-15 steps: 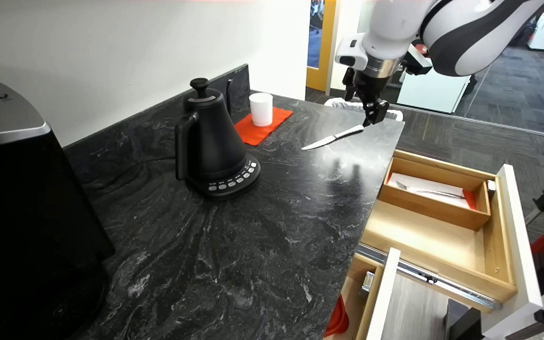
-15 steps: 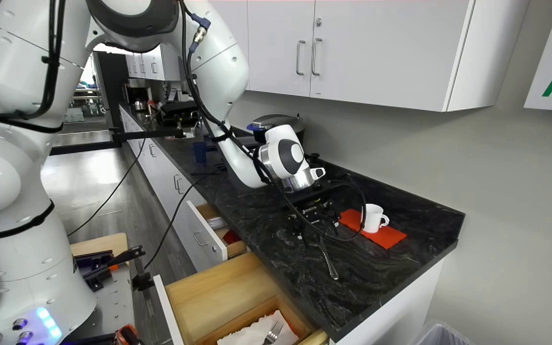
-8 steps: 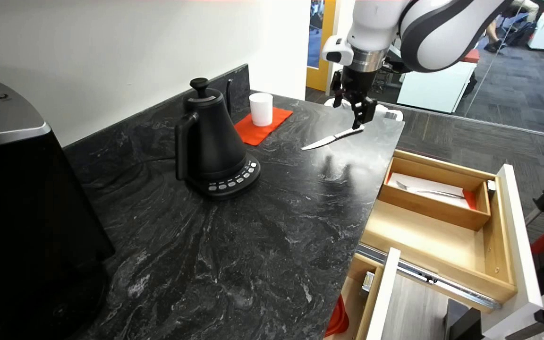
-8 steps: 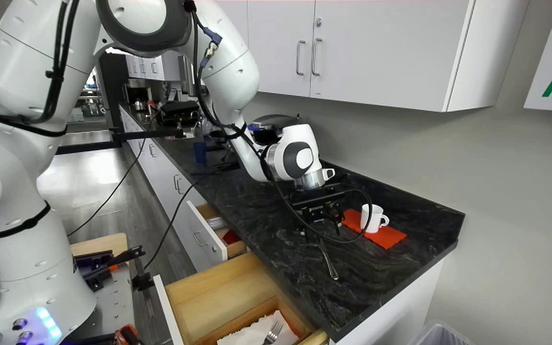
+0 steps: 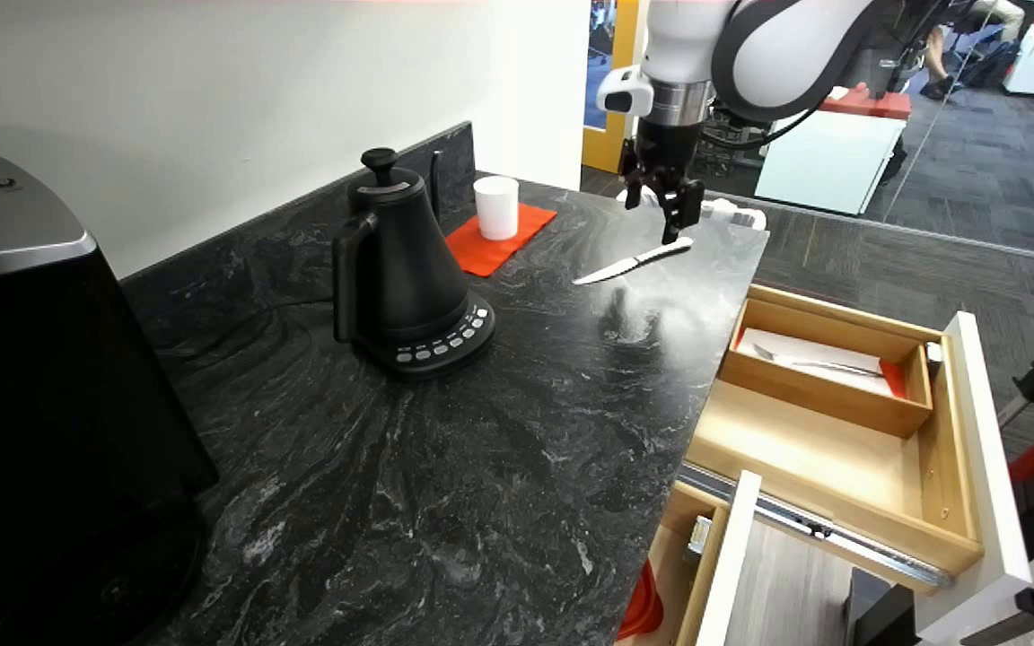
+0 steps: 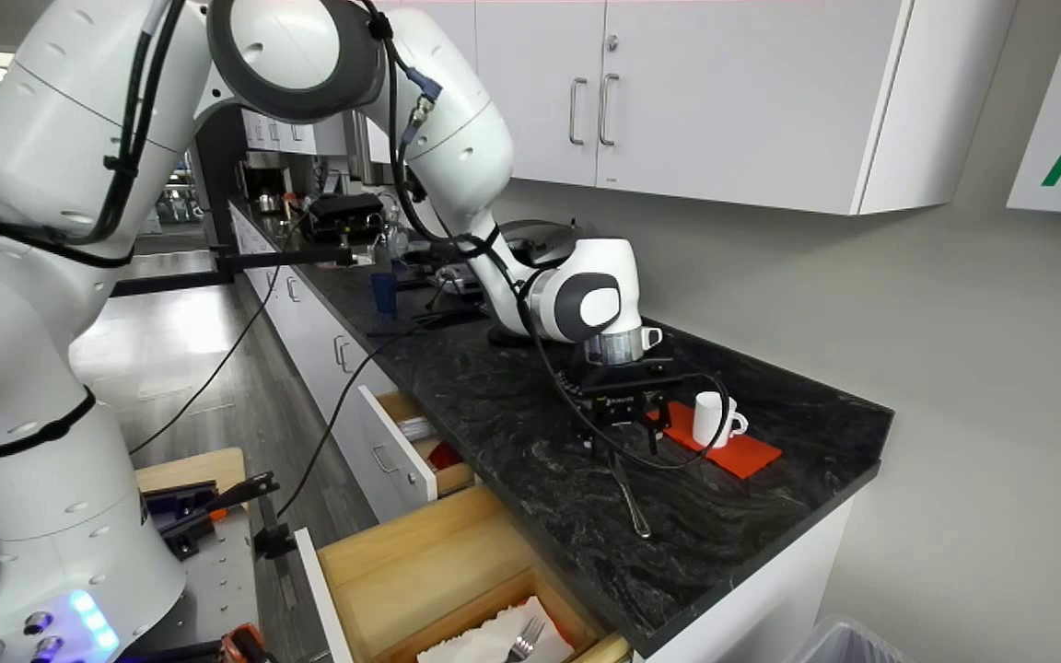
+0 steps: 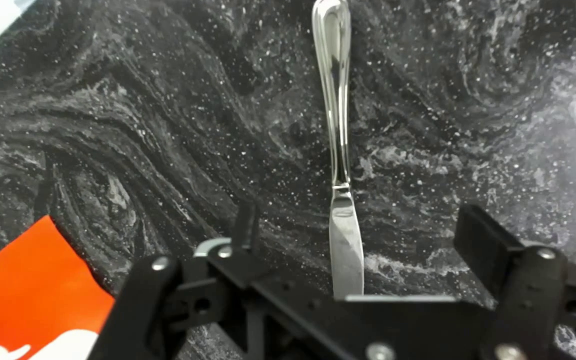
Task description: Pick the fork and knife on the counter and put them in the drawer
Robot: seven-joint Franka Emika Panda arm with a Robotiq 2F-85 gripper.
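Note:
The silver knife (image 5: 632, 264) lies flat on the dark counter (image 5: 445, 484); it also shows in an exterior view (image 6: 628, 502) and the wrist view (image 7: 339, 100). My gripper (image 7: 357, 225) is open and empty, above the counter. In the wrist view its fingers stand apart on either side of the blade, whose tip is hidden behind the gripper body. The gripper also shows in both exterior views (image 5: 652, 215) (image 6: 624, 428). The fork (image 5: 818, 363) lies on a white napkin in the small tray inside the open drawer (image 5: 804, 449); its tines show in an exterior view (image 6: 527, 637).
A white mug (image 6: 713, 419) stands on a red napkin (image 6: 747, 456) close beside the gripper. A black kettle (image 5: 409, 260) stands farther along the counter. A second drawer (image 6: 402, 456) is partly open. The counter edge runs beside the open drawer.
My gripper has moved left in an exterior view and right in an exterior view, and the wrist has turned more upright. The knife, fork and drawer have not moved.

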